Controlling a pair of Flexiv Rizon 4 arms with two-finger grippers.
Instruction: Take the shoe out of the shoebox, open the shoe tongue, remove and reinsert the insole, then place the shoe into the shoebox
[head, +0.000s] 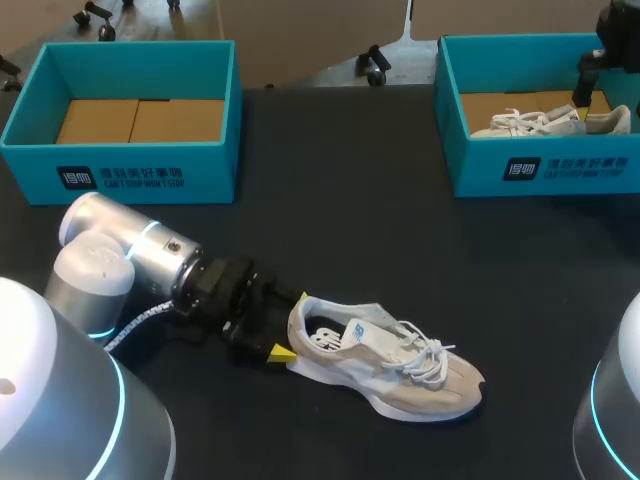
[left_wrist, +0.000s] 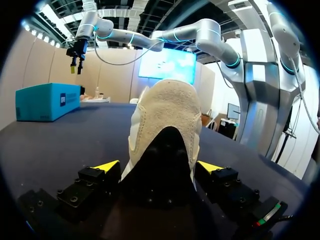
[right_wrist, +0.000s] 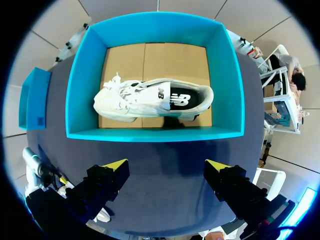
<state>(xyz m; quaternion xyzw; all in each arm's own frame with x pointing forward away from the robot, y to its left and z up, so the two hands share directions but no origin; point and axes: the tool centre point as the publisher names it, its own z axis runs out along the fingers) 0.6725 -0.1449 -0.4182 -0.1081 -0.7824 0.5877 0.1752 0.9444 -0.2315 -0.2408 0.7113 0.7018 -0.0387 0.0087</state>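
Note:
A beige and white shoe (head: 385, 358) stands upright on the dark table, toe pointing right. My left gripper (head: 288, 326) is at its heel, open, a yellow tip on either side. In the left wrist view the heel (left_wrist: 165, 120) fills the gap between the open fingers (left_wrist: 107, 167), and no clear contact shows. A second, white shoe (head: 548, 122) lies in the teal shoebox (head: 540, 170) at the back right. My right gripper (right_wrist: 167, 167) hangs open above that box's near wall, over the white shoe (right_wrist: 150, 100), holding nothing.
Another teal shoebox (head: 125, 165) stands at the back left with only its cardboard floor showing. Bare dark table lies between the two boxes and in front of the right one.

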